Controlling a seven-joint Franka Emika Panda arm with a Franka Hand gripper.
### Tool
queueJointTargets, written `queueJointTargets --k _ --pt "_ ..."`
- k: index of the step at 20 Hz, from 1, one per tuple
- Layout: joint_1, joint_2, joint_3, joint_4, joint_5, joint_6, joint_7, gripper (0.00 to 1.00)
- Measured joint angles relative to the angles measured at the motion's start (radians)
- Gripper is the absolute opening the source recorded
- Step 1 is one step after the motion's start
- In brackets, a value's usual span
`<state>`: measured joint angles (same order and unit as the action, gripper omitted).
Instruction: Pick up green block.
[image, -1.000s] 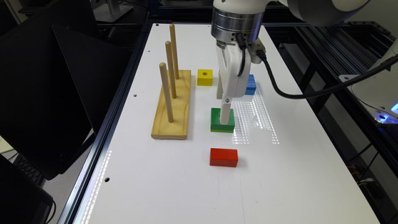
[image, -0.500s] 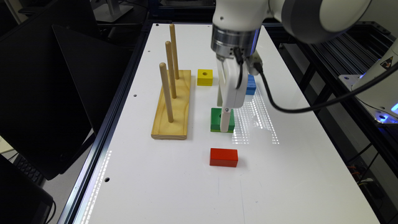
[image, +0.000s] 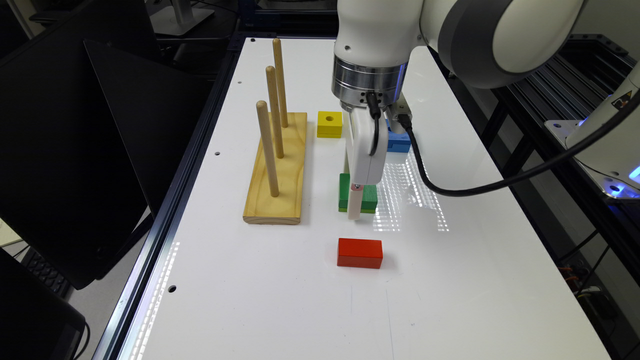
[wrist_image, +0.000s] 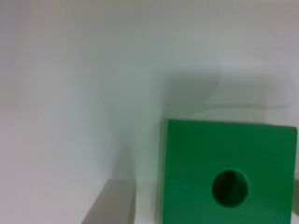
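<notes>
White tabletop (image: 475, 260) is carrying, from the exterior view's left, a peg board (image: 277, 170) along its left edge, then mid-table the green block (image: 345, 192), with the gripper (image: 356, 200) descending around it, fingers (wrist_image: 110, 205) spread apart, one beside the block, gripping nothing.

Likely a lab — white bench (image: 450, 280), dark monitors (image: 60, 165), framed rig

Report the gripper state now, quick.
Gripper: open, down around the green block, one finger beside the block with a gap; nothing held yet.
</notes>
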<state>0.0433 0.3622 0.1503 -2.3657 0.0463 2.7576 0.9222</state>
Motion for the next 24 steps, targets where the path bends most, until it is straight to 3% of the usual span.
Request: queueJointTargets --k 16,17,24 --pt "0.0 0.011 0.0 0.002 -0.0027 0.004 0.0 1.0" --pt "-0.001 0.011 -0.001 0.002 -0.0028 0.004 0.0 0.0" --pt "-0.001 0.011 -0.001 0.002 -0.0028 0.004 0.0 0.0"
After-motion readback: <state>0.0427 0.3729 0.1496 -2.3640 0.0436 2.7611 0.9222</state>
